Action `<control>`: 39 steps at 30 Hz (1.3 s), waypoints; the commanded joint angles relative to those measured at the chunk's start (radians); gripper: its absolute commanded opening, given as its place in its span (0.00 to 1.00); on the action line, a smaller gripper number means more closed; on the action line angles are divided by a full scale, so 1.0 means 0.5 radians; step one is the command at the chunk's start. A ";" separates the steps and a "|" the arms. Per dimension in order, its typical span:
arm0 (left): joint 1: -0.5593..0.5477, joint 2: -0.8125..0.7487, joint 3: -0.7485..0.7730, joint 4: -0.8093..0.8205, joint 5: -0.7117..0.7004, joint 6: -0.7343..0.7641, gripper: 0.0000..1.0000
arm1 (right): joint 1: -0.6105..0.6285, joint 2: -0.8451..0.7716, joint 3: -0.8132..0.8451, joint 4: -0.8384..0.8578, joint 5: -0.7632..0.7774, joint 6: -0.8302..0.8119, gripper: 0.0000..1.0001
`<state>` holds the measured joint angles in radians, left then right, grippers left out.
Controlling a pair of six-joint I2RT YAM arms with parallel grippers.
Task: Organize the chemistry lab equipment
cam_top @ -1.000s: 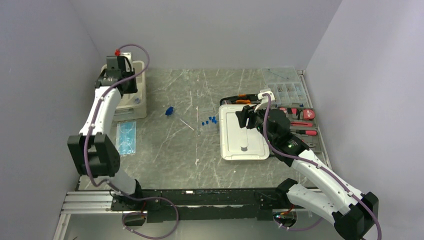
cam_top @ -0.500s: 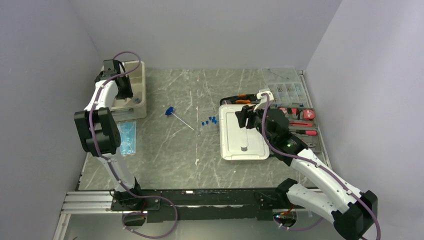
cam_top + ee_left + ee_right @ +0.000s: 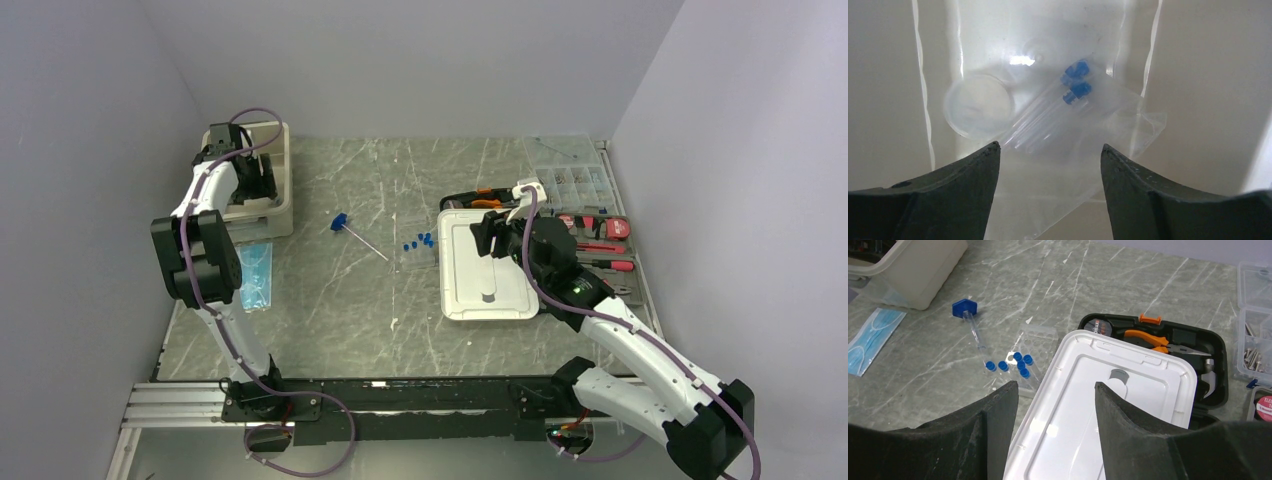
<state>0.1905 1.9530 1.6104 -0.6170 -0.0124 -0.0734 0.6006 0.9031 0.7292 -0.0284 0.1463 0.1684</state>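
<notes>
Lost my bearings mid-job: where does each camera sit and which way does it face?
Top external: high behind the bases, looking down on the table; the left arm and right arm show whole.
Left wrist: over the beige bin, facing down at capped tubes in a clear bag; its open left gripper shows.
Right wrist: over the white lid, facing across it toward the blue caps; its open right gripper shows.
Shared: top and right wrist both show lid, caps and bin.
</notes>
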 commanded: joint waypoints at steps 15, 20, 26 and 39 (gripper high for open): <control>-0.633 -1.052 -0.560 0.425 -0.598 -0.067 0.93 | -0.007 -0.024 0.010 0.088 -0.032 0.024 0.60; -0.824 -1.045 -0.648 0.318 -0.405 -0.486 0.90 | -0.008 -0.015 0.014 0.084 -0.035 0.025 0.60; -1.054 -0.968 -0.946 0.612 -0.383 -0.867 0.85 | -0.008 -0.036 0.013 0.077 -0.039 0.025 0.60; -1.137 -0.500 -0.851 0.594 -0.477 -1.050 0.75 | -0.006 -0.074 0.011 0.066 -0.053 0.034 0.60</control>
<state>-0.3889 1.6653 1.1309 -0.3447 -0.2161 -0.5663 0.5999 0.8864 0.7288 -0.0284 0.1291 0.1688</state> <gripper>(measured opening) 0.772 0.599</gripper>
